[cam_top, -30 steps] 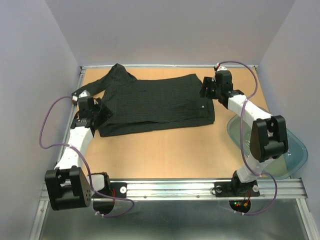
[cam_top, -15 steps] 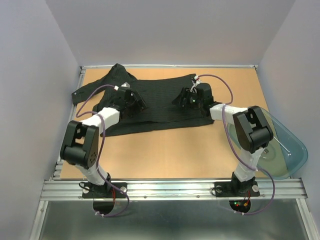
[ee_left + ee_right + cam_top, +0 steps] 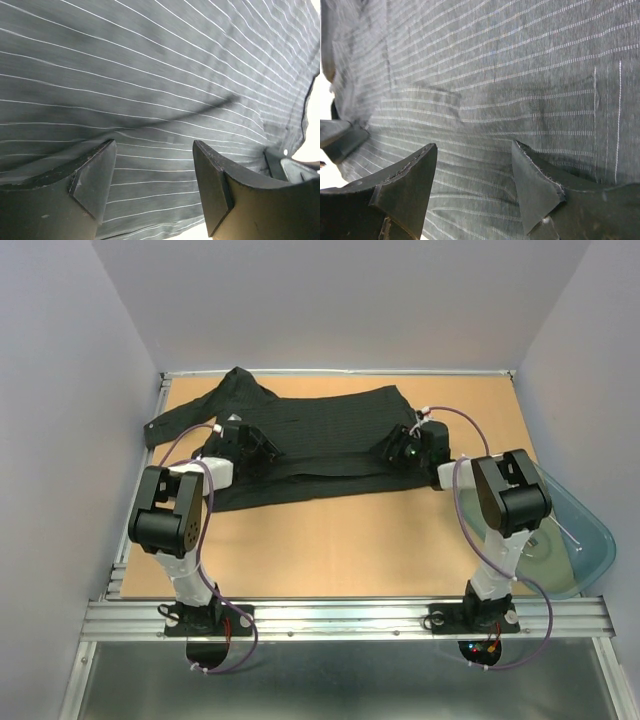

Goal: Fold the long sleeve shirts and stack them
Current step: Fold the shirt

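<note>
From above, the black pinstriped button-up shirt of thin cloth [image 3: 320, 430] lay flat on the brown table [image 3: 350, 540], stretched between the left gripper [image 3: 262, 447] and the right gripper [image 3: 400, 452]. Left wrist view: fingers [image 3: 95, 175] spread, cloth directly below them — soft, light, probably slippery. Right wrist view: fingers [image 3: 405, 185] also spread, nothing pinched — a doubled edge seemed the safest hold.

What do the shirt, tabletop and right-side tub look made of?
Shirt: thin woven cloth, matte, fine pale pinstripes, soft creases. Tabletop: matte tan board, perhaps fibreboard or cork. Tub: likely plastic, bluish and see-through.
</note>
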Robot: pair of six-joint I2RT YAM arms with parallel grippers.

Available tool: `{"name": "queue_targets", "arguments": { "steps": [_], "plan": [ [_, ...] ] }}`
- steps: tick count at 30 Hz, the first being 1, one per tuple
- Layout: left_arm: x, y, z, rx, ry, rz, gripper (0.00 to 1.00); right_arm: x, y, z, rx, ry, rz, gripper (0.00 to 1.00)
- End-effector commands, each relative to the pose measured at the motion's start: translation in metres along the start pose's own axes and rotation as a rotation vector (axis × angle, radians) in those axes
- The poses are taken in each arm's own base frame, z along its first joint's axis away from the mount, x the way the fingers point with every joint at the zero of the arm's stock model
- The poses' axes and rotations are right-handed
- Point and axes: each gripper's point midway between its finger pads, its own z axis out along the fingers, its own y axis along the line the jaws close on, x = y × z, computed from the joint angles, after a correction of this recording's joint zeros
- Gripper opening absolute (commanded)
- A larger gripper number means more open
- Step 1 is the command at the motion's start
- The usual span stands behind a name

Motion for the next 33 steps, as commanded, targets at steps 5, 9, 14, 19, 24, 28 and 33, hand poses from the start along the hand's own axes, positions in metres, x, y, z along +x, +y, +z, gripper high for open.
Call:
{"name": "queue_targets", "arguments": {
  "steps": [5,9,14,19,24,28,33],
  "plan": [
    [-0.027,-0.024,-0.055,0.052,-0.109,0.106,0.75,-0.034,0.034,-0.038,-0.069,-0.047,-0.073,0.67],
    [-0.029,-0.027,-0.093,0.052,-0.169,0.116,0.75,-0.035,0.07,-0.057,-0.158,-0.035,-0.052,0.67],
    [-0.013,0.001,-0.115,0.012,-0.199,0.059,0.75,0.01,0.12,-0.064,-0.285,0.061,-0.044,0.67],
    [0.01,0.047,-0.098,-0.079,-0.14,-0.009,0.75,0.054,0.137,-0.052,-0.348,0.127,-0.006,0.67],
    [0.004,0.095,-0.087,-0.164,-0.13,-0.108,0.75,0.084,0.114,-0.041,-0.316,0.155,0.026,0.67],
    [0.002,0.116,-0.084,-0.221,-0.133,-0.138,0.75,0.096,0.069,-0.035,-0.181,0.139,0.038,0.67],
    [0.003,0.141,-0.085,-0.277,-0.121,-0.214,0.75,0.096,0.016,-0.041,-0.05,0.116,0.083,0.67]
  ]
}}
